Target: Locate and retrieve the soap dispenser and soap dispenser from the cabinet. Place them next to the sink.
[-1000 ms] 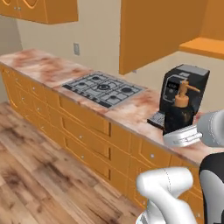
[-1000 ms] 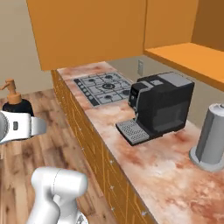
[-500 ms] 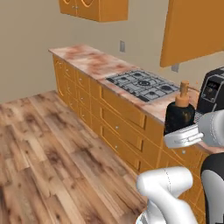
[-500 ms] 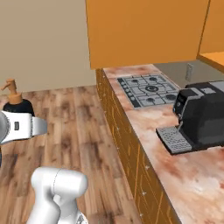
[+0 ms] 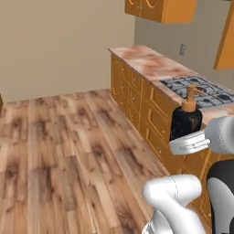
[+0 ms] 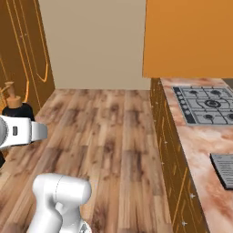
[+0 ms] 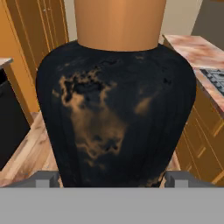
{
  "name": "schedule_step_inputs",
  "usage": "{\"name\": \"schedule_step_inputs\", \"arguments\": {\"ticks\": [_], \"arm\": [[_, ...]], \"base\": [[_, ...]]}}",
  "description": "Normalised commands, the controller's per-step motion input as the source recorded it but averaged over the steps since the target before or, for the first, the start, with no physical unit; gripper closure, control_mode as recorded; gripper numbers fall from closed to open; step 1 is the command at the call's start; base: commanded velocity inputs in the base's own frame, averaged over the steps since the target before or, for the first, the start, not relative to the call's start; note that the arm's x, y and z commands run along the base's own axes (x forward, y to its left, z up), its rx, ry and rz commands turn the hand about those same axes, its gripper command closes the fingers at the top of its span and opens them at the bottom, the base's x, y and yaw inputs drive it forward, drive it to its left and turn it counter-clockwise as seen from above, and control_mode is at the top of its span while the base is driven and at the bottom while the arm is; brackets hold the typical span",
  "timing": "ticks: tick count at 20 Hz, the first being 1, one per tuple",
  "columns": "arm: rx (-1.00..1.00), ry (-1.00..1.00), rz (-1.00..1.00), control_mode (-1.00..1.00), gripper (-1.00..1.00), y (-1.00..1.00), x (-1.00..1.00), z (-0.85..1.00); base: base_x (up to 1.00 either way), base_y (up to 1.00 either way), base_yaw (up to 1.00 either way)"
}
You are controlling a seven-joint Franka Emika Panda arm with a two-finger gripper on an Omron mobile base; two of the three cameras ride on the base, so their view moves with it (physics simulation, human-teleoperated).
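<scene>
Risk lies in the carry: the hand is clenched low on the black soap dispenser, held upright in the air beside the bench edge near the stove. A sharp swing could tip the top-heavy bottle loose.

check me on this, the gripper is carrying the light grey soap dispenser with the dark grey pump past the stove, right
Not quite. The gripper is carrying the black soap dispenser with the copper-orange pump, not the light grey one. The hand view shows its black body and orange neck up close, and the left base view shows it held upright beside the stove.
</scene>
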Motion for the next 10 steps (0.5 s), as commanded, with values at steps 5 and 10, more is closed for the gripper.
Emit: {"name": "schedule_step_inputs", "arguments": {"ticks": [5, 10], "arm": [[0.0, 0.0, 0.0, 1.0, 1.0, 0.0, 0.0, 0.0], [0.0, 0.0, 0.0, 1.0, 1.0, 0.0, 0.0, 0.0]], "base": [[0.0, 0.16, 0.5], [0.0, 0.1, 0.5]]}}
